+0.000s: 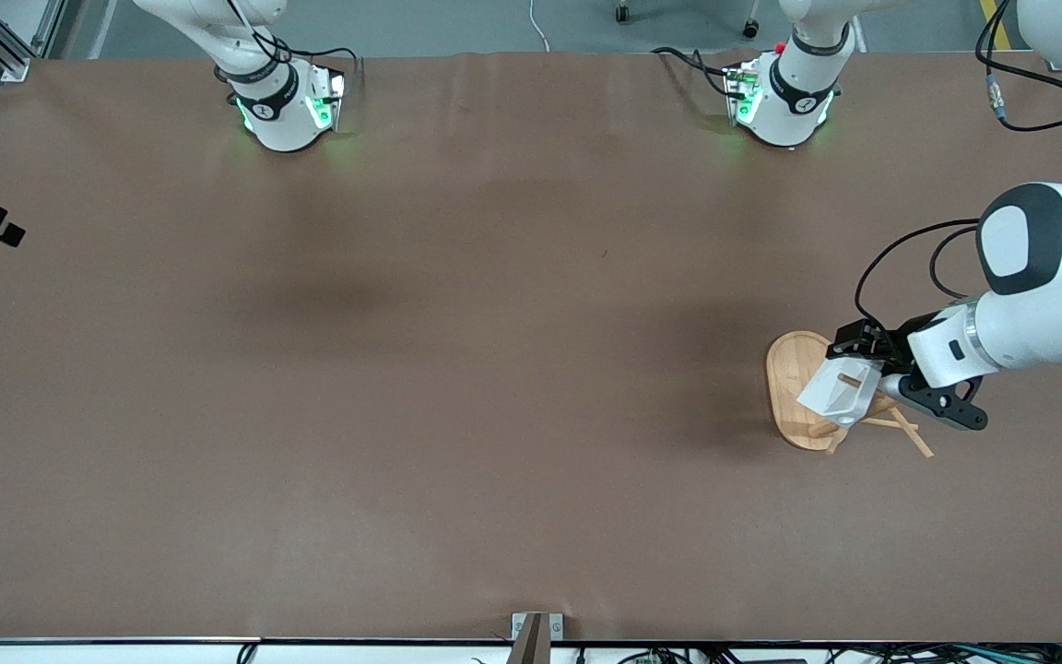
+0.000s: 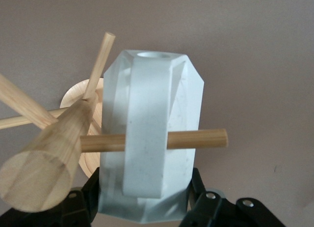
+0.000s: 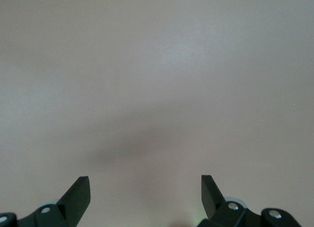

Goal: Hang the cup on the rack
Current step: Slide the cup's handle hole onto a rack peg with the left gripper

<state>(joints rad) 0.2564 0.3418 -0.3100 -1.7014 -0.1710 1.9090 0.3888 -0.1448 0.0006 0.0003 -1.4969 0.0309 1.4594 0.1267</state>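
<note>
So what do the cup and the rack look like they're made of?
The cup, held in the left claw, looks like matte white ceramic or plastic: flat facets, faint specks, no glare. The rack looks like light unfinished wood, maybe bamboo: pale tan with fine grain on post and pegs.

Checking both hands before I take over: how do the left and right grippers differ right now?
The left gripper is shut on the cup, while the right gripper is open and holds nothing. The left gripper hangs over the rack, with a peg threaded through the cup's handle; the right gripper sees only bare table and waits. Both are black two-finger grippers.
</note>
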